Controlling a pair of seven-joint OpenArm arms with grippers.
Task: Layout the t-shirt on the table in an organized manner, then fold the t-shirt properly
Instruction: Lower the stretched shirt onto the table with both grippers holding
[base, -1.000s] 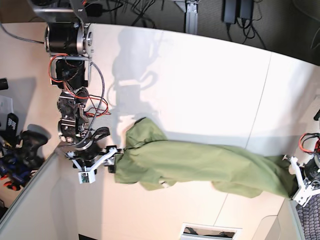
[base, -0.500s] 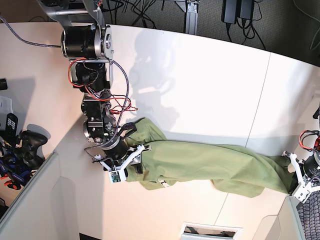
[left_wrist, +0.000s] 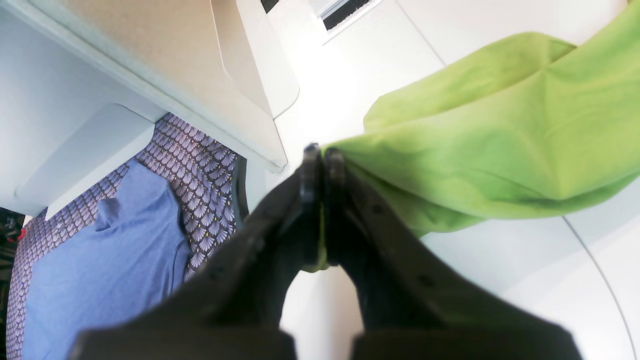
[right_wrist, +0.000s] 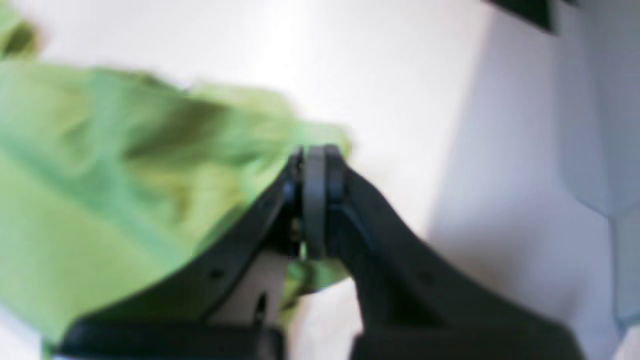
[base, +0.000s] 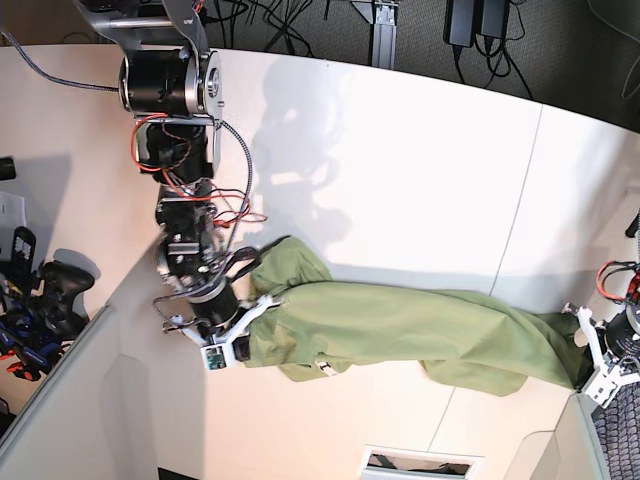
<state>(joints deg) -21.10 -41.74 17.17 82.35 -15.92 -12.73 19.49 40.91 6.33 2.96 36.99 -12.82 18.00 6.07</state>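
Two end effectors: each is clamped on an opposite end of the t-shirt, which hangs between them as a long, creased band.
Right end effector: jaws pressed together on a fold of green cloth; in the base view it sits at the band's 9 o'clock end.
Left end effector: jaws closed on the cloth at the 3 o'clock end, close to the worktop edge.
Change, right arm: half a second ago this end effector sat slightly further toward 3 o'clock; a full second ago it was further toward 9 o'clock. It has swung in and eased back.
Change, left arm: almost none; it stays at the 3 o'clock edge.
T-shirt position: lying across the 6 o'clock half of the worktop, narrow and rumpled, not yet spread.
Wrist views: the left is sharp, the right blurred, suggesting motion.
Meaning for the task: probably a stretch-and-adjust of the layout step; folding has not begun.
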